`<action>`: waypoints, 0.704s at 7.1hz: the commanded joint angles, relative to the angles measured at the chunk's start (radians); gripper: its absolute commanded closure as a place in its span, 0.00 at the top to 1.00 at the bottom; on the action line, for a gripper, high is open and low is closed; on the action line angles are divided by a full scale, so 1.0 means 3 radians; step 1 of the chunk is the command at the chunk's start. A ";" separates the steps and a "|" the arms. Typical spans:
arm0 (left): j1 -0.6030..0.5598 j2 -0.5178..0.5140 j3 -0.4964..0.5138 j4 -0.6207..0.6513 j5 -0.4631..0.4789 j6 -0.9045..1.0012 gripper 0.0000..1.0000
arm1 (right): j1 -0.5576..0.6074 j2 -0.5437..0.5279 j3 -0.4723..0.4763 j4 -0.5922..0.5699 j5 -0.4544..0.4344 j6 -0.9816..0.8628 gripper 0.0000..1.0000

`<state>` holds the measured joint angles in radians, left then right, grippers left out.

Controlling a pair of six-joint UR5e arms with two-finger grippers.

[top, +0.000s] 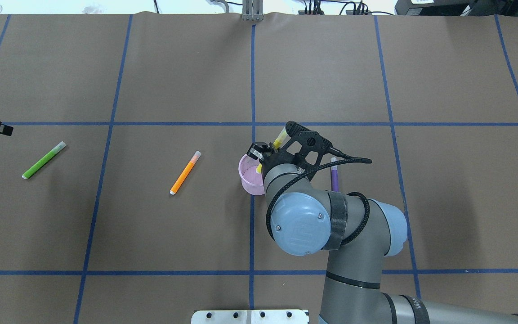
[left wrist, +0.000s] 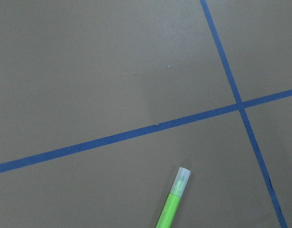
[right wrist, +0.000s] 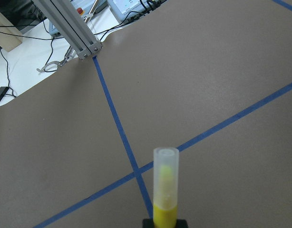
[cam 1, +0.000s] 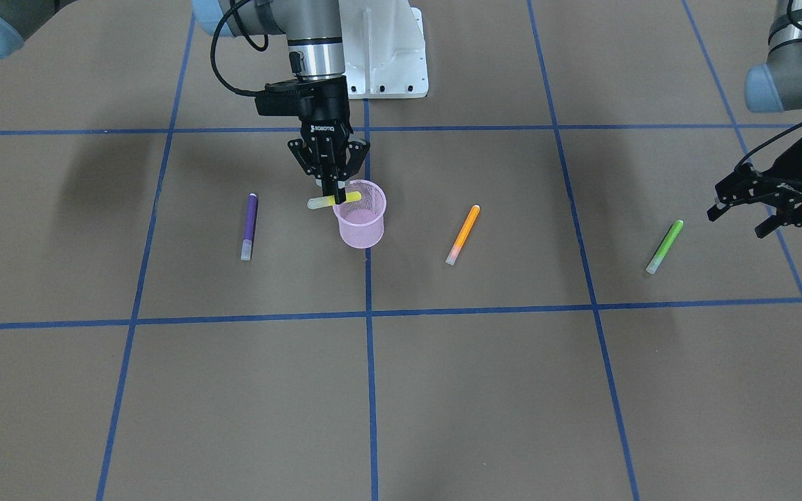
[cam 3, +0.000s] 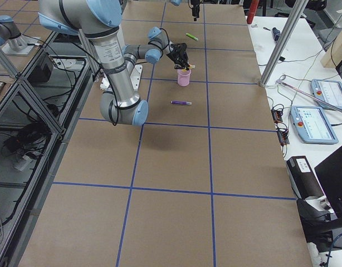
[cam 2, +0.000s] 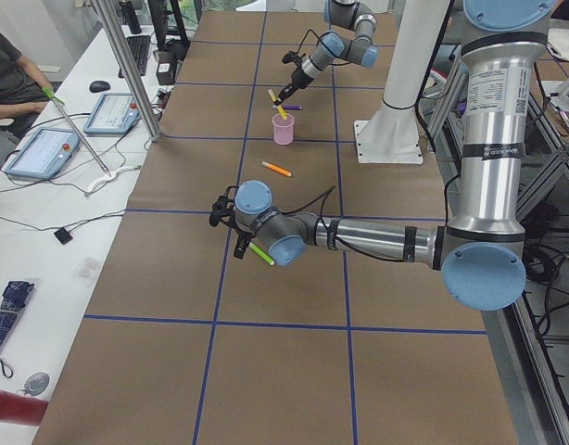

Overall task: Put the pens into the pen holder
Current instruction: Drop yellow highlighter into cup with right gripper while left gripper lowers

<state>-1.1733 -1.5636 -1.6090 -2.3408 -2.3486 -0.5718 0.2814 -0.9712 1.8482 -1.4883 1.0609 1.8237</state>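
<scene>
Your right gripper (cam 1: 336, 198) is clamped on the yellow pen (cam 1: 333, 200), held crosswise over the pink pen holder's (cam 1: 360, 226) rim, while your left gripper (cam 1: 741, 217) hangs with fingers spread and empty near the green pen (cam 1: 664, 247); purple pen (cam 1: 249, 226) and orange pen (cam 1: 462, 234) lie on the table either side of the cup.

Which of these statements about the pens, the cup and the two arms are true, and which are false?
1. The right gripper holds the yellow pen above the pen holder. True.
2. The purple pen stands inside the holder. False: it lies on the table.
3. The left gripper grips the green pen. False: its fingers are open, the pen lies on the table.
4. The orange pen lies between the holder and the green pen. True.
</scene>
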 commanded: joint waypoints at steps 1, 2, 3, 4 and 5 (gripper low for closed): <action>-0.0001 0.0002 0.0000 0.0000 0.0005 -0.0001 0.99 | -0.0053 -0.0040 0.0006 -0.0014 -0.0054 -0.0005 0.70; 0.0004 -0.0003 0.0005 0.0005 0.0005 -0.0006 0.99 | -0.0104 -0.0056 0.0011 -0.0019 -0.0115 -0.0015 1.00; 0.0085 -0.0039 0.0005 0.0010 0.0071 -0.0011 0.99 | -0.0100 -0.0056 0.0107 -0.0024 -0.0100 -0.0030 1.00; 0.0273 -0.0176 0.0010 0.0020 0.0264 -0.0148 0.99 | -0.0099 -0.0147 0.0371 -0.0176 -0.0065 -0.0035 1.00; 0.0407 -0.0324 0.0010 0.0218 0.0302 -0.0190 0.98 | -0.0059 -0.0219 0.0642 -0.0259 0.0042 -0.0197 1.00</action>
<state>-1.1002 -1.6146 -1.6067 -2.3201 -2.2861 -0.6068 0.2551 -1.0112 1.9501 -1.5324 1.0455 1.8034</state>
